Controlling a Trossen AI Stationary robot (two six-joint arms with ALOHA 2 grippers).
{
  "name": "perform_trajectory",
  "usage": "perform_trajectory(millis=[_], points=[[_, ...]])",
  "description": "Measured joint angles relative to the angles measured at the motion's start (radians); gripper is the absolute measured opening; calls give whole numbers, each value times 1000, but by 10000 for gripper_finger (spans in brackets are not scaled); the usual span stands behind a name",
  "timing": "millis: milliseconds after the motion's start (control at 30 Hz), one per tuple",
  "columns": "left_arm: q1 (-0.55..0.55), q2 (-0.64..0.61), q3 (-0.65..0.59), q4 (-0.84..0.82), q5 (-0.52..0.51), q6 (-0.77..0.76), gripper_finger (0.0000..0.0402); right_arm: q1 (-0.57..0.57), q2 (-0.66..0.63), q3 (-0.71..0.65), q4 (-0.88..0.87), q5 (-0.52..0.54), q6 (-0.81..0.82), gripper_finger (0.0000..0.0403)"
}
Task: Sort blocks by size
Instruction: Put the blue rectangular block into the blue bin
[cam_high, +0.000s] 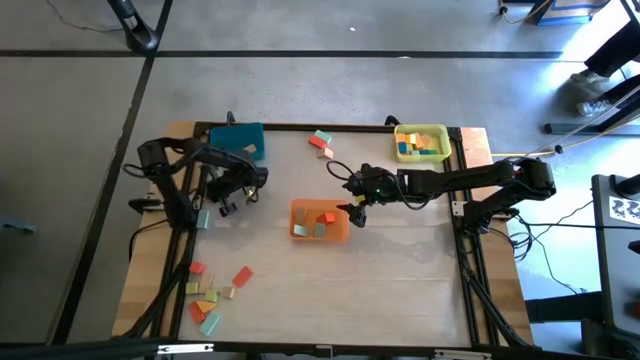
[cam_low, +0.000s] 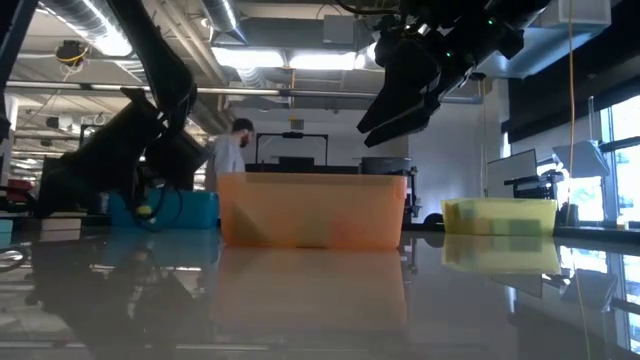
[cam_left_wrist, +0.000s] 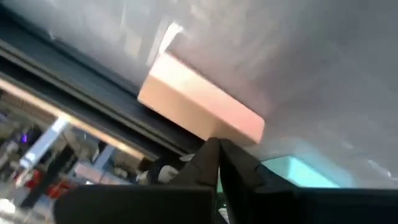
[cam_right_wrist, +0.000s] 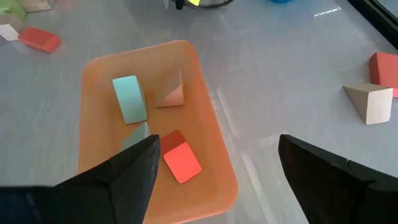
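Observation:
My left gripper is shut near the table's left edge, in front of the blue tray. In its wrist view the shut fingertips end at a tan block lying flat on the table, with a light blue block beside them. My right gripper hangs open above the orange tray with nothing between its fingers. The tray holds a light blue block, a tan wedge and a red block. More blocks lie at the near left. My left gripper's shut fingertips stand at the tan block's nearer edge, slanting down at it. Nothing shows between the fingers. Whether the tips touch the block I cannot tell.
The yellow tray at the far right holds several blocks. Loose blocks lie at the far middle. A person stands in the room beyond the table.

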Motion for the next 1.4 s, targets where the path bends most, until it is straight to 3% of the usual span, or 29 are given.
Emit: perform_trajectory(millis=[200,400,633,767,1000,1400], points=[[-58,-76,64,24,25,4,2,0,0,0,1,0,-1,326],[-108,-131,106,-131,38,-58,2,0,0,0,0,0,-1,326],[-187,-139,57,-138,174,-71,1,0,0,0,1,0,-1,326],[-219,-119,1,-136,236,-75,2,0,0,0,7,0,-1,326],[-234,-67,-3,-114,251,-71,3,0,0,0,32,0,-2,326],[-234,182,-7,-113,250,35,1,0,0,0,29,-10,-3,326]])
